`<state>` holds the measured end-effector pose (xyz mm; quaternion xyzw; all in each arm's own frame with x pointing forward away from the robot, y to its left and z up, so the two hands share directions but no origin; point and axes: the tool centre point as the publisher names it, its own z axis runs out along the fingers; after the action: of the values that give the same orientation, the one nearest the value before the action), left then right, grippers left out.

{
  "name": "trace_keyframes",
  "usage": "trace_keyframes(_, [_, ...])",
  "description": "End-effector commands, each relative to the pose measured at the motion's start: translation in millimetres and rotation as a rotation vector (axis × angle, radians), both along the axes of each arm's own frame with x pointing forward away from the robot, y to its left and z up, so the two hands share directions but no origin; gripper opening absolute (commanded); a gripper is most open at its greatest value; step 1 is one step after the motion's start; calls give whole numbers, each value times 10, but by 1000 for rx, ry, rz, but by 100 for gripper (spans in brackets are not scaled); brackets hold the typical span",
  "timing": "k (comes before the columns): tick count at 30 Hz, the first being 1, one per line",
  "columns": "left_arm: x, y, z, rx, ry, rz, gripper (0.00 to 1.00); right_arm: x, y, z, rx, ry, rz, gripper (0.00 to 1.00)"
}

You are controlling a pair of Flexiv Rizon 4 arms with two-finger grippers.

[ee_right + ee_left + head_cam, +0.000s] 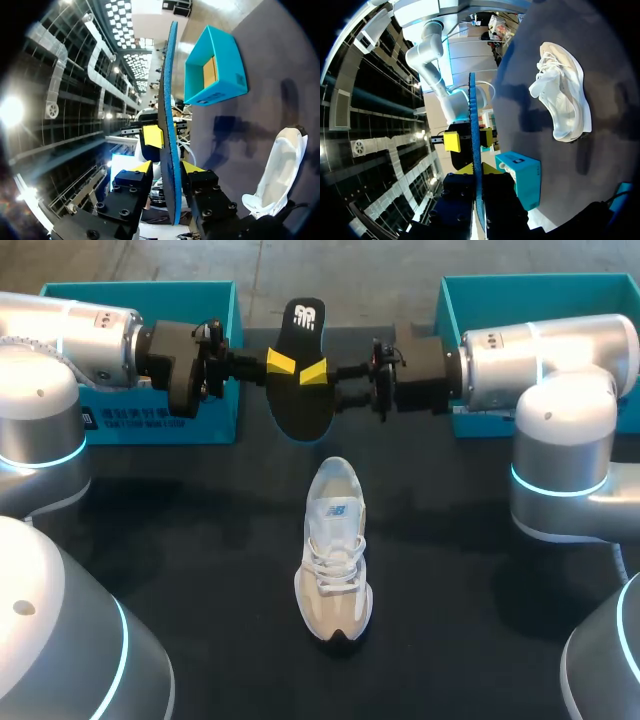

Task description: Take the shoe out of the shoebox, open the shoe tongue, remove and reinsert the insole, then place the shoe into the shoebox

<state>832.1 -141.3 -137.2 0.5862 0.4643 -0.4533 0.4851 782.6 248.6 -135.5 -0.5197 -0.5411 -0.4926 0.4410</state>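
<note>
Above the far middle of the table (200,570), a black insole (300,370) hangs in the air between the two arms, its heel end pointing away. The left gripper (281,363) comes in from the left and pinches the insole's left edge. The right gripper (315,372) comes in from the right and pinches the opposite edge, so the yellow tips sit nearly side by side on the dark surface.

From the left wrist, the insole (475,150) shows edge-on, a thin blue-black blade clamped between the left gripper's (476,172) fingers, with a yellow tip of the other gripper just beyond. From the right wrist, the insole (170,125) likewise stands edge-on, held between the right gripper's (169,169) fingers.

Near the middle of the table, a white and beige shoe (335,545) lies upright, toe toward the near edge, laces tied, well apart from both grippers. It also shows beside each gripper in the wrist views (565,100) (280,170).

A teal left box (160,425) sits at the far left behind the left arm, and a teal right box (470,300) at the far right behind the right arm.
</note>
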Motion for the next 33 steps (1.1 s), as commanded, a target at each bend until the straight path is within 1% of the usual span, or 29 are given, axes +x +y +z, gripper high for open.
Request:
trace_keyframes(1, [-13,-3,-2,0,-2,3,0,-3,31,15,-9,-1,3,30])
trace_keyframes(7, [-13,-3,-2,0,-2,3,0,-11,31,12,-10,0,8,16])
trace_keyframes(9, [-13,-3,-2,0,-2,3,0,-14,39,10,-9,-1,10,15])
trace_keyframes(13, [-13,-3,-2,0,-2,3,0,-17,49,9,-5,-3,12,15])
trace_keyframes(17, [-13,-3,-2,0,-2,3,0,-18,45,14,-6,-3,10,24])
trace_keyframes(25, [-13,-3,-2,0,-2,3,0,-4,8,23,-11,-1,1,20])
trace_keyframes(30, [-13,-3,-2,0,-2,3,0,5,0,23,-11,0,6,20])
trace_keyframes(33, [-13,-3,-2,0,-2,3,0,13,0,26,-10,-2,11,22])
